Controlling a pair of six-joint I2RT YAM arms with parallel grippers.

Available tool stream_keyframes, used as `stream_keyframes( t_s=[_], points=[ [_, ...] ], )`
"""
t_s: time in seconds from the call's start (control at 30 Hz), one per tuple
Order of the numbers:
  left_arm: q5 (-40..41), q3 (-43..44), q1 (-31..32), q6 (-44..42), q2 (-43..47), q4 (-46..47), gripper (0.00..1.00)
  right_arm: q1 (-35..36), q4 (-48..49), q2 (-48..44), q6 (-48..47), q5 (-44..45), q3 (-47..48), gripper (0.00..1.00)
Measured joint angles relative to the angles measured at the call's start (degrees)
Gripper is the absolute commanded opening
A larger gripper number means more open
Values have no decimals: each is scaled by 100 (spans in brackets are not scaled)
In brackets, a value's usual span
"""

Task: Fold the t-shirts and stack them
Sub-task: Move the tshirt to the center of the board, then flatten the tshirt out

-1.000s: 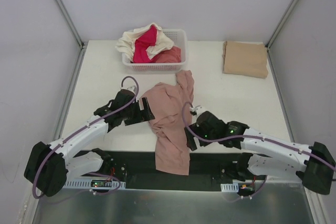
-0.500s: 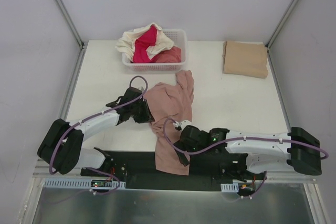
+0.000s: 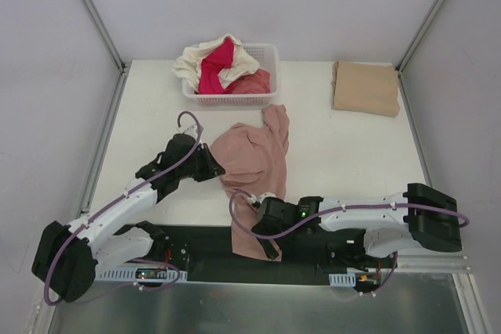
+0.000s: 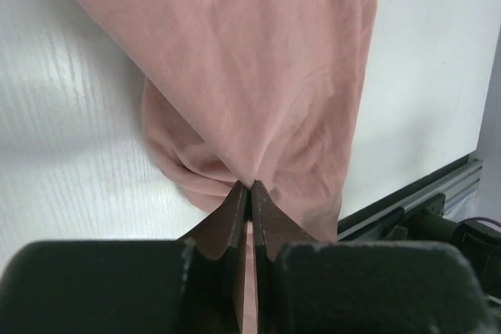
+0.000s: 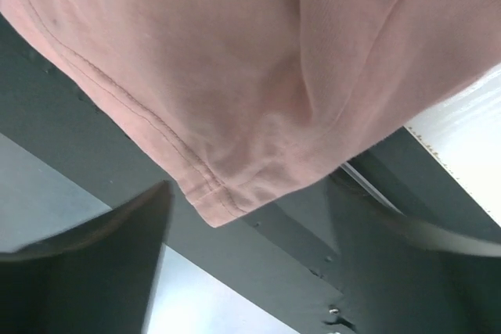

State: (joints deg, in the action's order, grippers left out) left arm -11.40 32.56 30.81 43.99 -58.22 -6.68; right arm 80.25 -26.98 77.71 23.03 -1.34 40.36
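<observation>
A dusty-pink t-shirt [image 3: 254, 158] lies crumpled mid-table, its lower end hanging over the front edge. My left gripper [image 3: 217, 168] is at the shirt's left edge. In the left wrist view its jaws [image 4: 250, 186] are shut on a pinch of the pink fabric [image 4: 250, 60], which is gathered into a peak. My right gripper [image 3: 266, 242] is at the hanging hem, open. In the right wrist view the hem corner [image 5: 219, 197] hangs between the spread fingers [image 5: 117, 256], untouched. A tan t-shirt [image 3: 365, 87] lies folded at the back right.
A white lattice basket [image 3: 266, 99] at the back centre holds cream [image 3: 196, 59], magenta [image 3: 215, 68] and coral [image 3: 254, 82] t-shirts. A black rail [image 3: 200, 238] runs along the table's front edge under the hanging shirt. Grey walls close in the left and right sides.
My left gripper closed on the shirt's left edge and bunched it up. My right arm swung left and down to the hanging hem, its jaws narrowing slightly.
</observation>
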Motion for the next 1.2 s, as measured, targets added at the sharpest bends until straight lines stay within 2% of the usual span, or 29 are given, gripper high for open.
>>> stream_keyframes(
  t_s=[0.03,0.07,0.13,0.17,0.2,0.33,0.5,0.57,0.73,0.83,0.93,1.07,1.2],
  points=[
    [105,-13,0,2,175,-37,0,7,15,13,33,-7,2,60],
    [245,-17,0,2,400,-122,0,15,26,35,48,-7,9,39],
    [511,-15,0,0,765,-264,0,28,20,155,122,39,44,21],
    [625,-15,0,-2,890,-330,0,33,9,219,142,61,68,5],
    [763,-13,0,-4,1021,-424,0,39,0,282,188,116,90,3],
    [1370,83,0,-57,1370,-837,0,42,-254,343,310,479,236,1],
    [2190,496,-4,-243,1572,-1123,0,-142,-1244,31,293,1517,750,1],
    [2500,758,-17,-334,1569,-1167,0,-584,-1547,-358,214,1915,890,0],
    [2990,1537,-321,-616,1322,-1235,0,-2422,-2055,-1281,-407,2889,1388,0],
    [3071,2118,-752,-780,1049,-1287,0,-3464,-2221,-1432,-1005,3576,2138,1],
    [3073,2750,-1204,-942,916,-1335,0,-4170,-2236,-1438,-1558,4100,2979,1],
    [3029,3661,-1327,-1263,1001,-1335,0,-4739,-2159,-1646,-2236,4415,3915,1],
    [2660,4634,-1327,-1569,1272,-1316,0,-4813,-1987,-2107,-2896,4315,4627,1]
  ],
)
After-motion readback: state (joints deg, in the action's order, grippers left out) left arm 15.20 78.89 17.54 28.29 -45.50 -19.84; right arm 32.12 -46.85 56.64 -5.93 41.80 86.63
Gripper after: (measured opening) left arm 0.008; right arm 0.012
